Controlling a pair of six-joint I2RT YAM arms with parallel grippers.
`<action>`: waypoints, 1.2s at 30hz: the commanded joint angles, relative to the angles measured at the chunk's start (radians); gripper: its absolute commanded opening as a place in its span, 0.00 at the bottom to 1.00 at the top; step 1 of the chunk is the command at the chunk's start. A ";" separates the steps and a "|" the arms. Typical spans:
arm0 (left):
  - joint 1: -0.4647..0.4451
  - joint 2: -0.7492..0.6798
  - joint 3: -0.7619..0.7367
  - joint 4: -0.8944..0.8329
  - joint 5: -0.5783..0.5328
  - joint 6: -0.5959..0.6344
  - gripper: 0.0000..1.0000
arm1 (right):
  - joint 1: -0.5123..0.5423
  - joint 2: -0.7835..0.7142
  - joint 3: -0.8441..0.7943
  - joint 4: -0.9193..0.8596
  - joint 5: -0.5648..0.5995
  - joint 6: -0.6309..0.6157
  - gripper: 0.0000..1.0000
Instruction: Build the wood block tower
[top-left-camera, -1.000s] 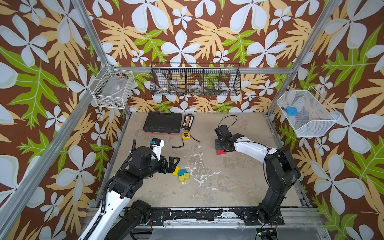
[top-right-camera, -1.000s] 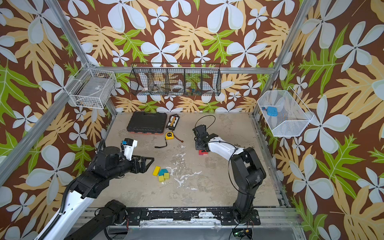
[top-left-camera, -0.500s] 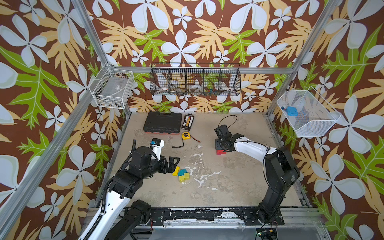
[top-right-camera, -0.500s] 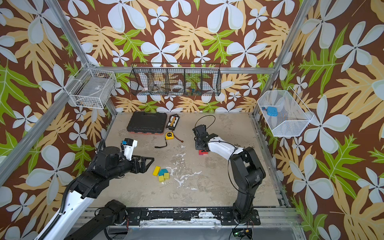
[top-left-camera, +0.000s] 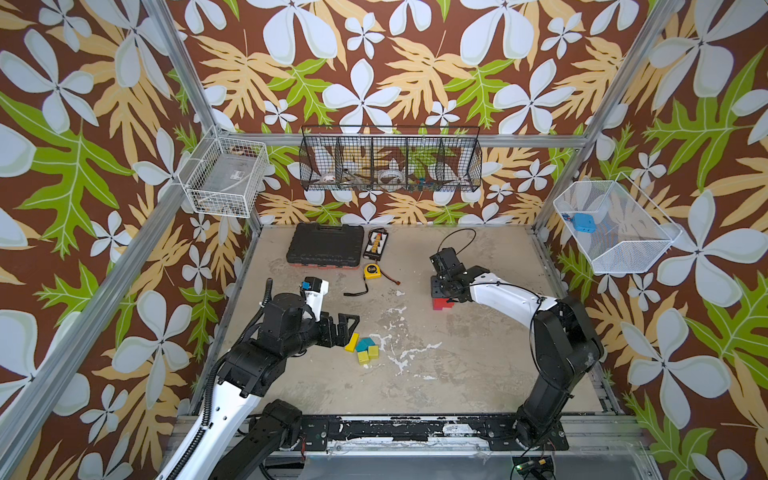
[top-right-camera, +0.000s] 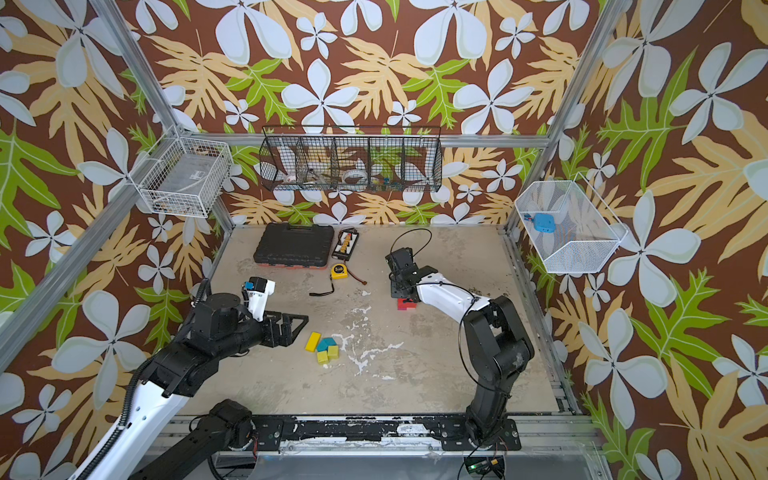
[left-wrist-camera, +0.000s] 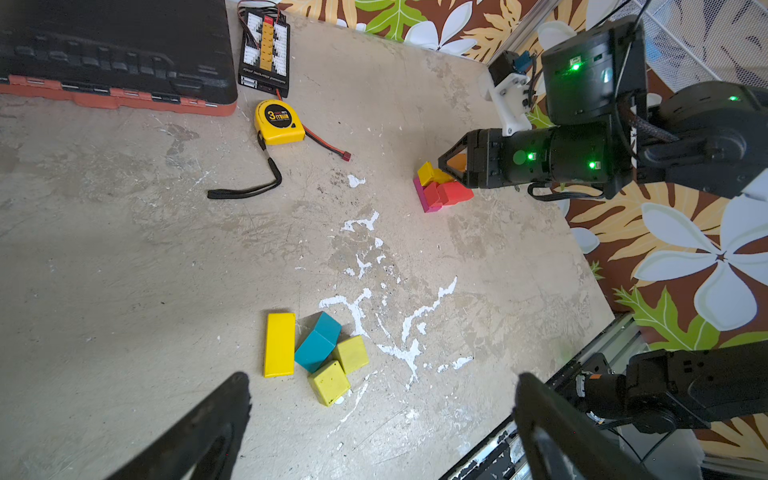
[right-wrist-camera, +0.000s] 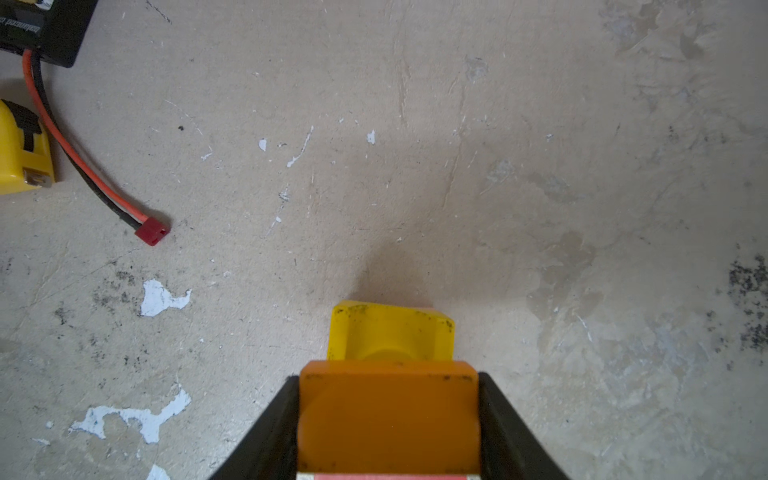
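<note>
A scuffed beige tabletop (top-left-camera: 457, 374), flaked white in patches, sits inside an aluminium frame (top-left-camera: 523, 142) walled with brown wallpaper (top-left-camera: 374, 50) of white flowers and green and tan leaves. A black wire basket (top-left-camera: 390, 160) hangs on the back wall, a white wire basket (top-left-camera: 224, 178) at the left corner and a white mesh basket (top-left-camera: 615, 232) on the right. Along the back lie a black tool case (top-left-camera: 324, 245), a charger board (top-left-camera: 376, 245) and a yellow tape measure (top-left-camera: 372, 271). Right of centre, the right gripper (right-wrist-camera: 386, 380) pinches an orange block (right-wrist-camera: 388, 415) over the tower (left-wrist-camera: 440, 193), a low stack of magenta, red and yellow; whether the block rests on it cannot be told. The left gripper (top-left-camera: 349, 330), jaws spread wide, hovers just beside four loose wood blocks (top-left-camera: 365, 344) nearer the front: a yellow brick (left-wrist-camera: 279, 351), a teal block (left-wrist-camera: 318, 343) and two lime cubes (left-wrist-camera: 351, 354), huddled together.
</note>
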 joint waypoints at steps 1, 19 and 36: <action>0.001 -0.001 0.000 0.016 0.001 0.003 1.00 | -0.001 0.014 0.012 -0.007 0.017 0.003 0.37; 0.001 -0.004 -0.001 0.016 0.001 0.003 1.00 | 0.000 0.033 0.009 -0.003 0.016 0.008 0.44; 0.000 -0.004 -0.001 0.016 0.001 0.003 1.00 | -0.001 0.041 0.005 -0.001 0.010 0.009 0.50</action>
